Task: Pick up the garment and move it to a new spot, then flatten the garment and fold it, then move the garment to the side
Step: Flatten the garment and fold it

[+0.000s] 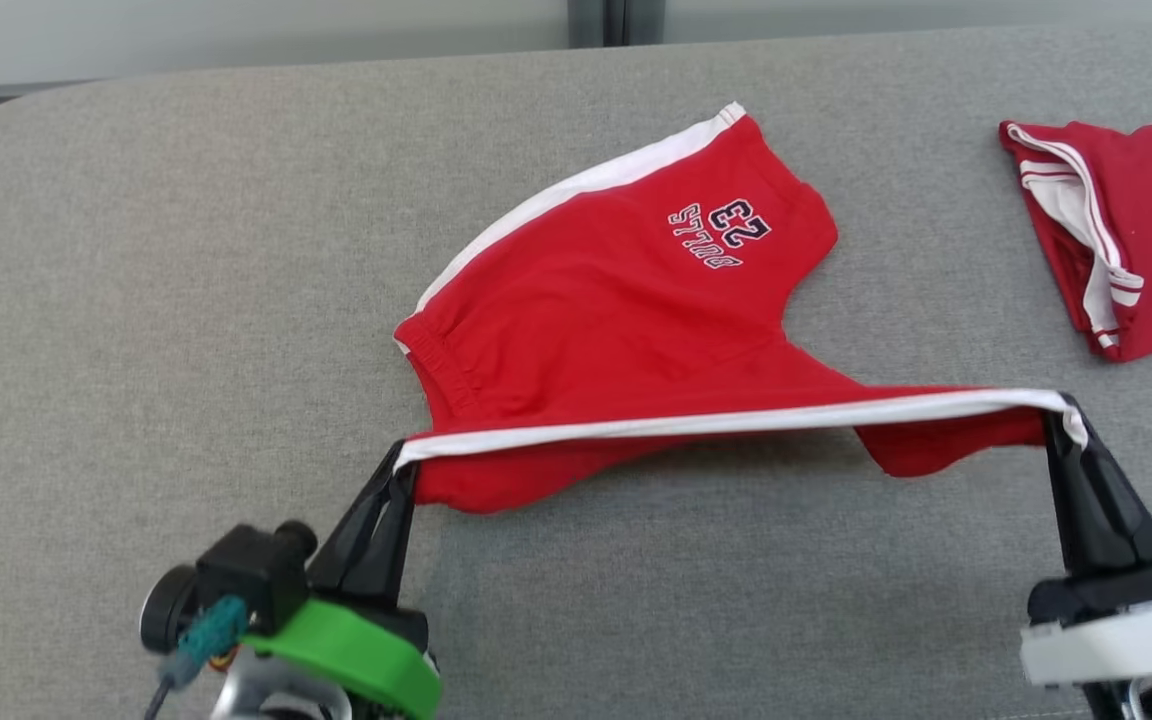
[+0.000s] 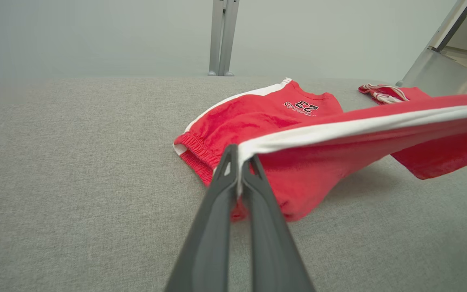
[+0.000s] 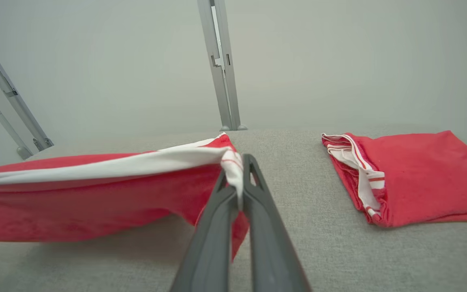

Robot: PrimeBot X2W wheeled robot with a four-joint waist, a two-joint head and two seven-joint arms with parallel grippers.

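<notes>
Head view: we saw the red shorts [image 1: 616, 300] near the middle of the grey table [image 1: 136, 250]. The far leg, with its printed number, lay flat and the near edge was lifted off the surface.
Left hand: our left hand [image 1: 399, 455] was pressed together on the waistband end of the white stripe [image 1: 736, 422], pinching the shorts there.
Right hand: our right hand [image 1: 1068, 405] was closed on the hem end of the same stripe, with fabric caught between its fingers.
Why held so: with one hand at each end, the stripe was drawn into a taut line. We judged this would let the near leg be spread or carried over without bunching.
Slack: red cloth sagged below the stripe and cast a shadow on the table.
Neighbour: a folded red garment [image 1: 1136, 230] lay at the right edge, well apart from the shorts, likely set aside.
Stage: we judged this to be flattening or the first fold, with nothing squared up yet.
Risk: uneven pull between the hands could skew the edge or drag the flat leg.
</notes>
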